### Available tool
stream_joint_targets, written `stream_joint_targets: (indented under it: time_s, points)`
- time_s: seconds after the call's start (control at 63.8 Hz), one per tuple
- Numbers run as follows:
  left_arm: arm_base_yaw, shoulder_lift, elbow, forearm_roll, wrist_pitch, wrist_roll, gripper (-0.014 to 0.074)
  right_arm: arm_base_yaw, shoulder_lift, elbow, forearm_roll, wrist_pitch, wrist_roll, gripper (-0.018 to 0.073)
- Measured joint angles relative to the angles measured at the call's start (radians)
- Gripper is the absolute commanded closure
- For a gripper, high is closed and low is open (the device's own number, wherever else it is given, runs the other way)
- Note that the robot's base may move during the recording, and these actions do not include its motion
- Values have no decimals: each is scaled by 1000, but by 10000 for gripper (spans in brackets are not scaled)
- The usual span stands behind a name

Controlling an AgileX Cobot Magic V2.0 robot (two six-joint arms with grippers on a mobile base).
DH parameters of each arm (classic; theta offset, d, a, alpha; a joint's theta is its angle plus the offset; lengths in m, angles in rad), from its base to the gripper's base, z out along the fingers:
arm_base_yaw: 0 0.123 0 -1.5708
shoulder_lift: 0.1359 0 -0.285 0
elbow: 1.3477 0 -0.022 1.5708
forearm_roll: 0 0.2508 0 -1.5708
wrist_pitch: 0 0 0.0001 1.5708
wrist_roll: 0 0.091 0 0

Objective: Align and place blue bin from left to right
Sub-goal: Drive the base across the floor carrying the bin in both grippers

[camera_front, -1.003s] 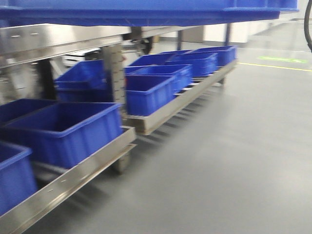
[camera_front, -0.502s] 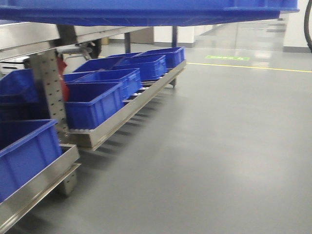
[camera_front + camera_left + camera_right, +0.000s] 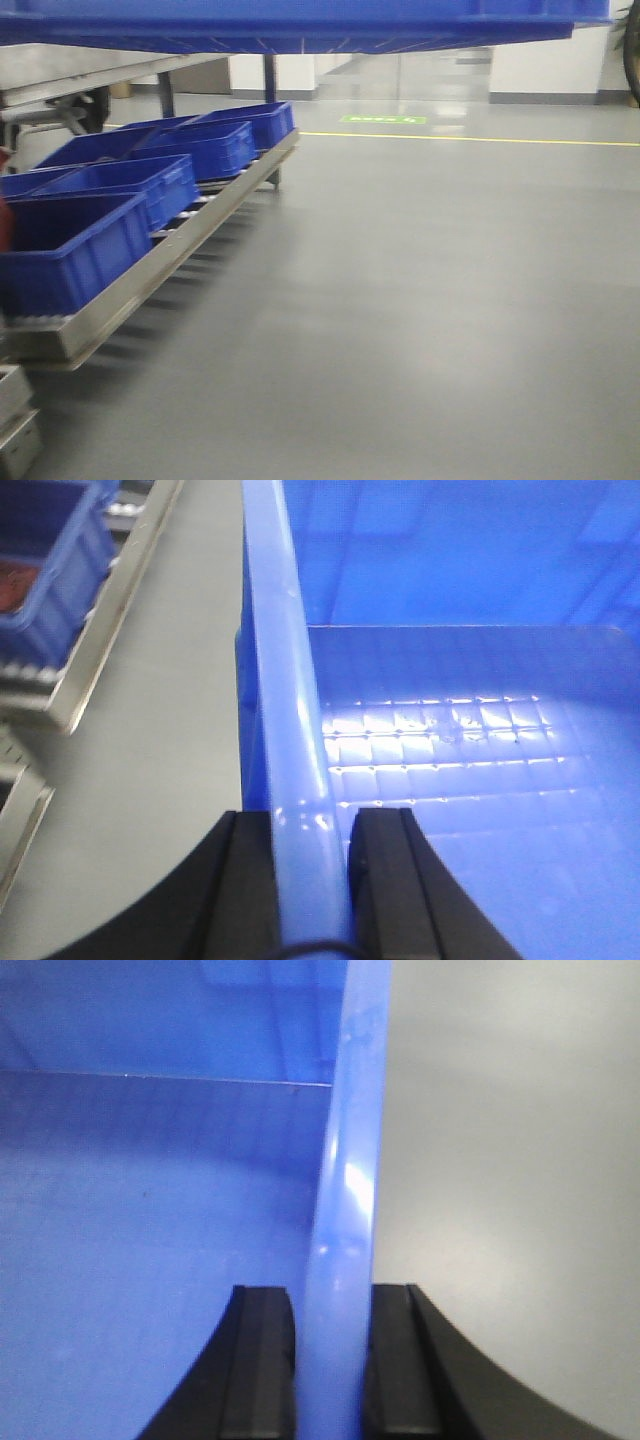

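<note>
The blue bin (image 3: 300, 25) is held in the air and fills the top edge of the front view, its underside showing. In the left wrist view my left gripper (image 3: 312, 825) is shut on the bin's left rim (image 3: 285, 680), one black finger outside and one inside. The bin's floor (image 3: 470, 750) looks bare. Seen from the right wrist, my right gripper (image 3: 332, 1305) is shut on the bin's right rim (image 3: 345, 1180) in the same way. Below both rims lies grey floor.
A low steel roller rack (image 3: 170, 250) runs along the left with several blue crates (image 3: 75, 250) in a row. A steel frame (image 3: 90, 70) stands above it. Grey floor (image 3: 430, 300) spreads to the right, with a yellow line (image 3: 470, 140) far back.
The front view has swung right: the rack and crates have slid leftwards and nearer, and more floor shows. The held bin stays at the top of the frame.
</note>
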Motion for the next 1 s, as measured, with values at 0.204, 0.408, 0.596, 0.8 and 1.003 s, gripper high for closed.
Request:
stream_joint_targets:
  time_s: [0.204, 0.408, 0.596, 0.8, 1.003]
  points:
    - [0, 0, 0, 0, 0, 0, 613, 0, 0, 0, 0, 0, 0, 633]
    - [0, 0, 0, 0, 0, 0, 613, 0, 0, 0, 0, 0, 0, 633]
    - [0, 0, 0, 0, 0, 0, 613, 0, 0, 0, 0, 0, 0, 633]
    - [0, 0, 0, 0, 0, 0, 613, 0, 0, 0, 0, 0, 0, 633]
    - [0, 0, 0, 0, -7, 0, 613, 0, 0, 0, 0, 0, 0, 633]
